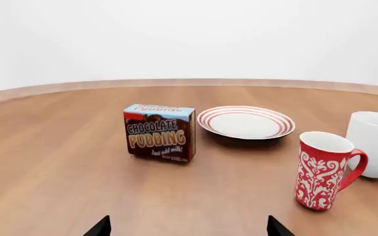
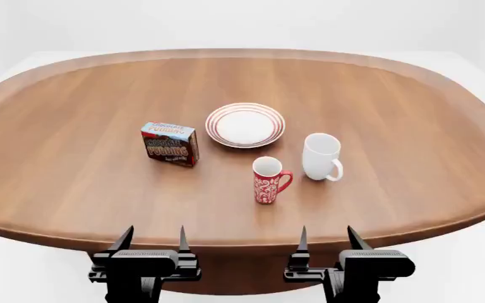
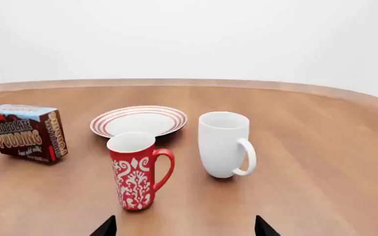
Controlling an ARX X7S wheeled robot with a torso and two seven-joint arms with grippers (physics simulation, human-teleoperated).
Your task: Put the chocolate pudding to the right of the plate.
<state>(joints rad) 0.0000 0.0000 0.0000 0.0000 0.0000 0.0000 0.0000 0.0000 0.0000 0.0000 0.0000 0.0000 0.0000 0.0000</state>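
Note:
The chocolate pudding [image 2: 170, 143] is a dark brown carton with a light blue top, standing on the wooden table just left of the plate [image 2: 245, 124], a white plate with red rings. Both also show in the left wrist view, the chocolate pudding [image 1: 160, 132] beside the plate [image 1: 246, 122], and in the right wrist view, the chocolate pudding [image 3: 27, 132] and the plate [image 3: 138, 120]. My left gripper [image 2: 152, 240] and right gripper [image 2: 325, 239] hover open and empty at the table's near edge, well short of the carton. Only fingertips [image 1: 99, 227] show in the wrist views.
A red patterned mug [image 2: 269, 180] stands in front of the plate, and a plain white mug [image 2: 321, 156] sits to the plate's right front. The oval wooden table [image 2: 411, 120] has a raised rim all round.

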